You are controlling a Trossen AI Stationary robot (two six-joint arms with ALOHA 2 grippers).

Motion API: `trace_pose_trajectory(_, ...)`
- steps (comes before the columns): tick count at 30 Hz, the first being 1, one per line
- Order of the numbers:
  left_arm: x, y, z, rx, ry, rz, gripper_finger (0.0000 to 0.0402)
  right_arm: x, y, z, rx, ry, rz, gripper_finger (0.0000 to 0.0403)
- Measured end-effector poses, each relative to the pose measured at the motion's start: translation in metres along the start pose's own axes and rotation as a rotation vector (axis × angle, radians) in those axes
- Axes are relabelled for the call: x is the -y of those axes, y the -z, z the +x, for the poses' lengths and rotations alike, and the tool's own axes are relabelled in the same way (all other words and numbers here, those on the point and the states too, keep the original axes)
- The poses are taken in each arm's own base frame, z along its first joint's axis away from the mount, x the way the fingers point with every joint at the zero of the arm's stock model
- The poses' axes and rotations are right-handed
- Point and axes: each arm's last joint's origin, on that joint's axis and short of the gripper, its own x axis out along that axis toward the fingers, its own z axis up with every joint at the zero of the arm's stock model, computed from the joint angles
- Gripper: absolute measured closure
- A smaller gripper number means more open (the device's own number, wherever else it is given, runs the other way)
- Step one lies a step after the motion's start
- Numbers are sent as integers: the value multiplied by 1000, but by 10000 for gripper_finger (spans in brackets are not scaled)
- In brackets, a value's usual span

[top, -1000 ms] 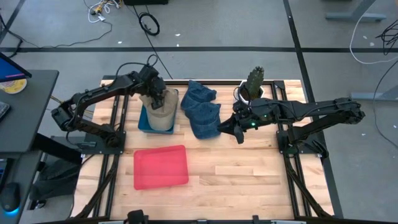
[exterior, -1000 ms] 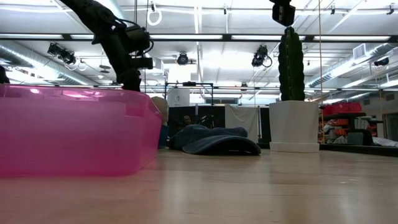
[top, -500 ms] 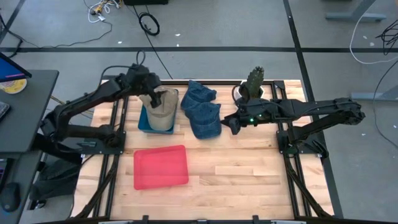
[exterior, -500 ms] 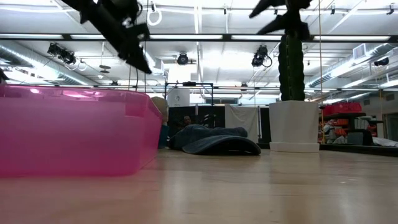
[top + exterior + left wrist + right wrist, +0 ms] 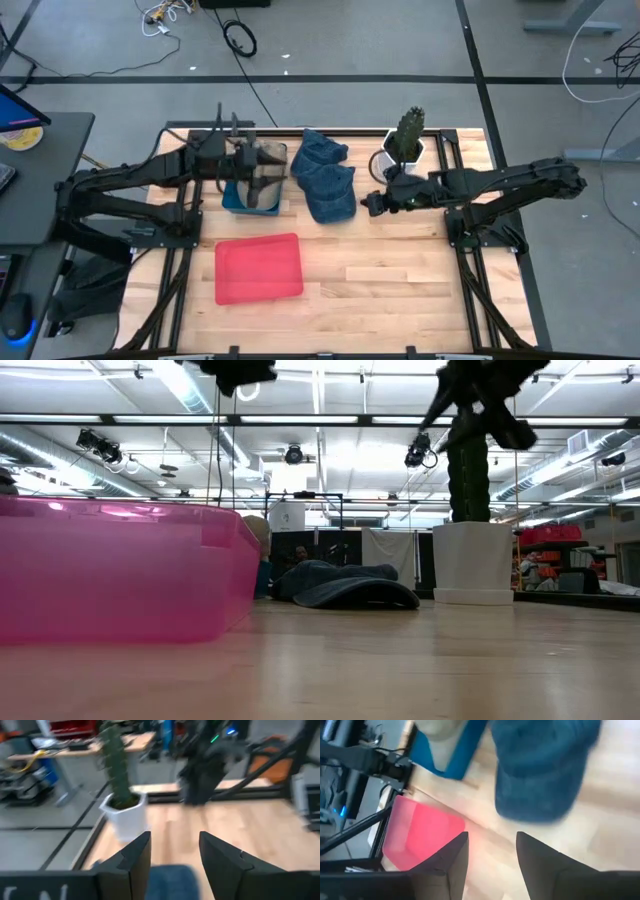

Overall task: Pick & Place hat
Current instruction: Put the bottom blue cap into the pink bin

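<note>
Table [image 5: 400,290]: a pale wooden worktop is seen from above, framed by dark rails, with both arms reaching in from its sides.

Pink bin [image 5: 259,268]: a flat pink tray is set at the near-left part of the table; in the low view [image 5: 120,570] it fills the left foreground.

Hat [image 5: 325,178]: one blue denim hat is laid on the wood at the back centre, between the blue bin and the cactus; in the low view [image 5: 345,585] it is seen as a dark mound resting on the table.

Blue bin [image 5: 234,198]: a small blue container is placed just left of the denim hat, with a tan hat [image 5: 258,186] seated inside it, largely covered by the left arm.

Cactus [image 5: 409,130]: a green cactus in a white pot is stood upright at the back right, near the denim hat but apart from it.

Left gripper [image 5: 258,160]: it is held above the blue bin, pointed toward the denim hat; in the left wrist view [image 5: 174,851] its fingers are parted with nothing between them.

Right gripper [image 5: 368,205]: it is poised just beside the right edge of the denim hat, raised off the table; in the right wrist view [image 5: 491,851] the fingers are spread and empty, the denim seen beyond them.
</note>
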Motion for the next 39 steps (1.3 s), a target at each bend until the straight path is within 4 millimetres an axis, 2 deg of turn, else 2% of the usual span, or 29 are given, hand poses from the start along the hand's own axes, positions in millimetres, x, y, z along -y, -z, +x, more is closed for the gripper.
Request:
trace_pose_trajectory(5,18,-3,1,19,68,-49,251,12,25,13,-27,-11,195,259)
trace_pose_trajectory(9,25,-6,1,41,50,-27,262,25,44,27,-8,-69,376,273)
trace_pose_trajectory(13,27,-10,0,83,52,-7,264,44,58,41,12,-131,531,270)
trace_pose_trajectory(16,27,-12,0,101,44,-8,264,56,65,48,34,-192,637,252)
trace_pose_trajectory(20,26,-13,0,109,24,-8,264,63,70,56,51,-218,684,210)
trace_pose_trajectory(26,26,-13,0,111,18,-8,264,63,77,76,60,-208,688,134)
trace_pose_trajectory(30,26,-13,0,112,18,-9,264,68,83,91,106,-174,745,98)
trace_pose_trajectory(39,26,-13,0,112,16,-17,264,75,96,124,151,-183,852,83)
